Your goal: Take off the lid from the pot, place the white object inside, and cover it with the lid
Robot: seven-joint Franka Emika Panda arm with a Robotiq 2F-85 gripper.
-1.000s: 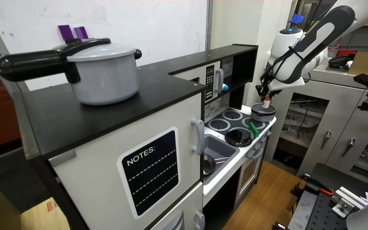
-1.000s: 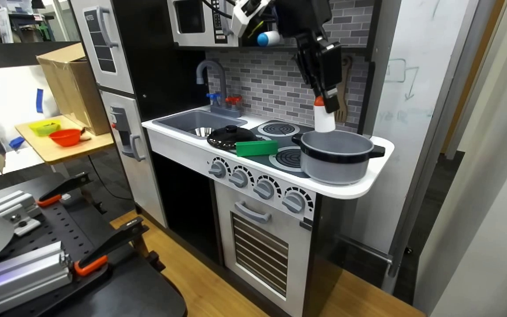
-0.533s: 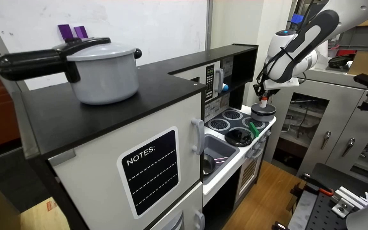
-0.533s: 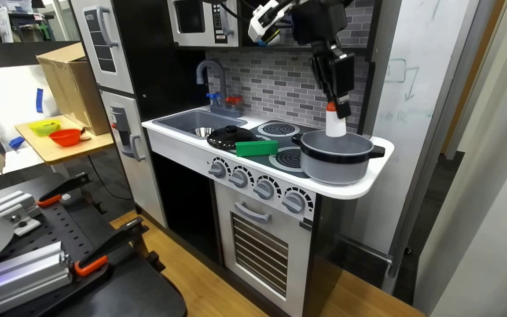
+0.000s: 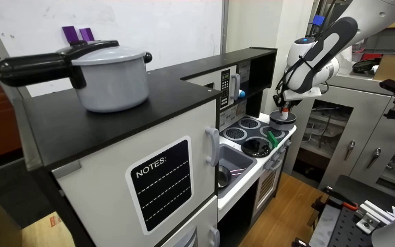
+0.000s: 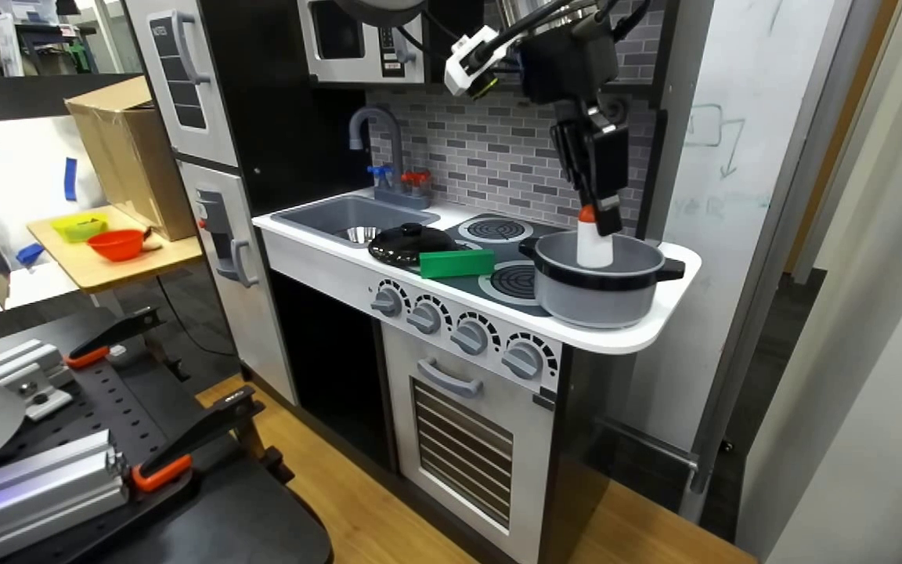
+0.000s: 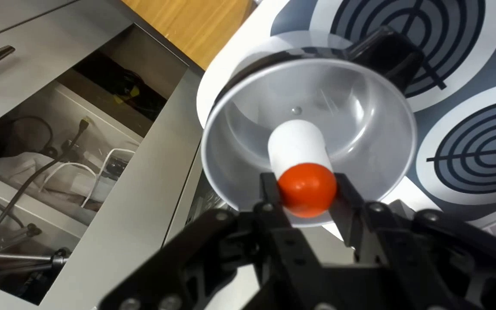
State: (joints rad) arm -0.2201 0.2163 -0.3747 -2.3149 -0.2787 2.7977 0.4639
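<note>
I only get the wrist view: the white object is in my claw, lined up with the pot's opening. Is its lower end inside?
Observer: It seems so: in both exterior views the lower end of the white object looks just inside the pot; whether it touches bottom, I can't tell.
Operator: And where's the lid?
Observer: The lid lies at the end of the stove top nearest the sink.
Operator: Anything near it to watch for?
Observer: A green block sits right by the lid's edge; I can't tell whether they touch.
</note>
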